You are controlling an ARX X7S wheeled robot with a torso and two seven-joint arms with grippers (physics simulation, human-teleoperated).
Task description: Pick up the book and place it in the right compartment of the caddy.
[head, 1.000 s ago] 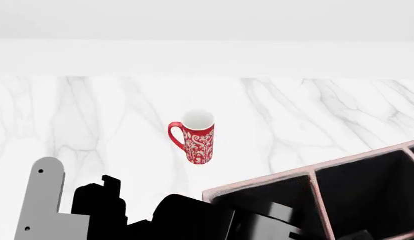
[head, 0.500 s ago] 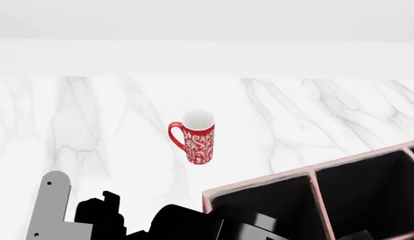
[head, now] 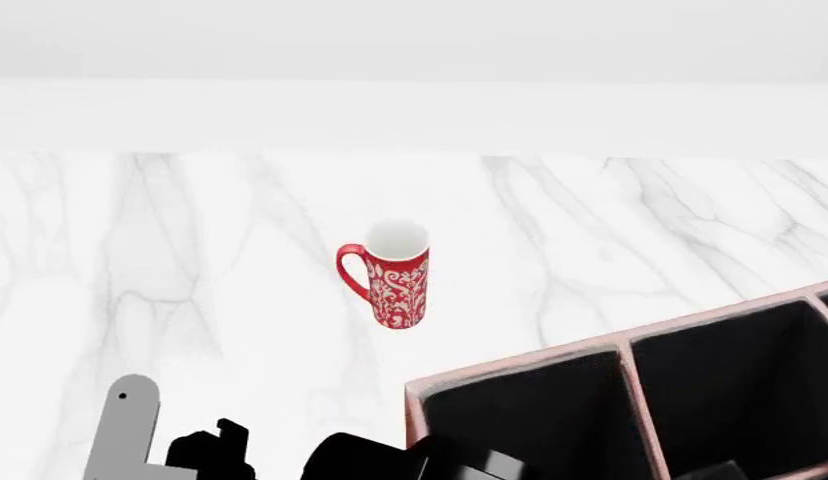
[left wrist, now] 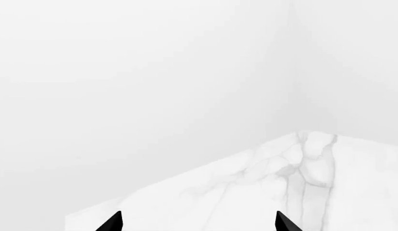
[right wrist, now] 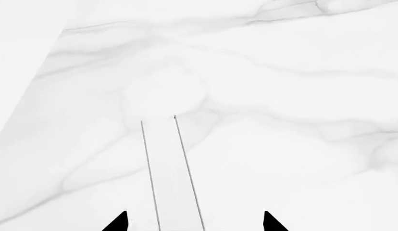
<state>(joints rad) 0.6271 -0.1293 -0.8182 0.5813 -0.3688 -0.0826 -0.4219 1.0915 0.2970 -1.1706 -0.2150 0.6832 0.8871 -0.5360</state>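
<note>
White marble table [head: 187,230] fills the head view. The red patterned mug [head: 387,275] stands at the centre of the frame, and the caddy [head: 521,365] sits at the lower right, its black compartments showing nothing inside.

In the right wrist view the book [right wrist: 170,173] shows edge-on, white pages between thin black cover lines. The right gripper [right wrist: 195,222] is spread wider than the book, with a gap at each side. The left gripper [left wrist: 199,222] is also spread apart and holds nothing.
</note>
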